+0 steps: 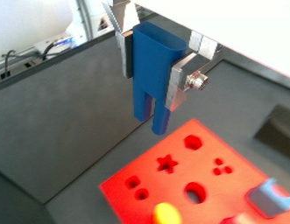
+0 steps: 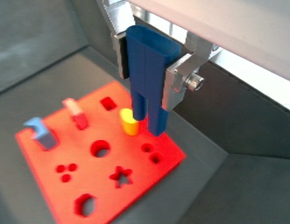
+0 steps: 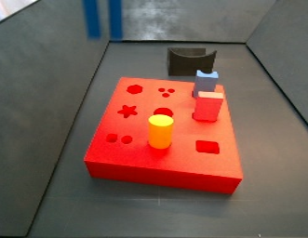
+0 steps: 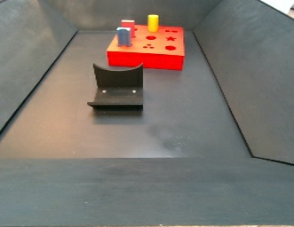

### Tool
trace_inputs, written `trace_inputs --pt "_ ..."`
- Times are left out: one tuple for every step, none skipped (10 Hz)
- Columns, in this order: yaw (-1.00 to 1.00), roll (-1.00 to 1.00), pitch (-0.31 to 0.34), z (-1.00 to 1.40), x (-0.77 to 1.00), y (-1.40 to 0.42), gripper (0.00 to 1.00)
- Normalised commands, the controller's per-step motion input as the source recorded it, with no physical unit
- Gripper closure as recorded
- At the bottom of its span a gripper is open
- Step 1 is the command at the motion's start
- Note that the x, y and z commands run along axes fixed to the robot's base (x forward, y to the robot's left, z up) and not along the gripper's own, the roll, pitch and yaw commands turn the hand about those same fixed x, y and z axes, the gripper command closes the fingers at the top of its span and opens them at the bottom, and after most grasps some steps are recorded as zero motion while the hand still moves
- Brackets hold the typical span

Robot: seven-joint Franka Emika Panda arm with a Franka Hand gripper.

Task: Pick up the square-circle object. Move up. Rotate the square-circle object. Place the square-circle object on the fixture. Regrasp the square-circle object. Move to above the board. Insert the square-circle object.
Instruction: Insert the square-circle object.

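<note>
you have the gripper high over the board, fingers clamped on the square-circle object, legs down. before lowering, line both legs squarely with their matching holes, away from the yellow cylinder.

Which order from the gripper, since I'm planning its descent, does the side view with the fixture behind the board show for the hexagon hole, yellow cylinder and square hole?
The gripper holds the blue piece high above the left side of the board.
1. Hexagon hole, at the far left corner.
2. Yellow cylinder, mid-board.
3. Square hole, near right.
</note>
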Motion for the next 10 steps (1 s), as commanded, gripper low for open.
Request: trace_inputs --pt "-0.42 0.05 0.0 -1.0 0.68 -0.09 1.0" --pt "-0.47 0.06 0.0 -1.0 0.61 0.0 1.0" --pt "-0.31 0.05 0.0 -1.0 0.33 0.0 1.0" --pt "-0.1 0.02 -0.003 -1.0 0.0 0.0 1.0" --pt "0.0 0.03 -0.033 -1.0 -0.15 0.0 1.0" --pt "0.0 0.04 -0.069 -1.0 -0.08 0.0 1.0" --pt "0.0 0.04 -0.079 -1.0 -0.14 0.0 1.0" --pt "0.0 0.0 -0.18 -0.92 0.0 -0.04 1.0" --pt "0.0 -0.04 -0.283 -0.7 0.05 -0.13 1.0" --pt "0.0 -0.01 -0.283 -0.69 0.0 0.0 1.0"
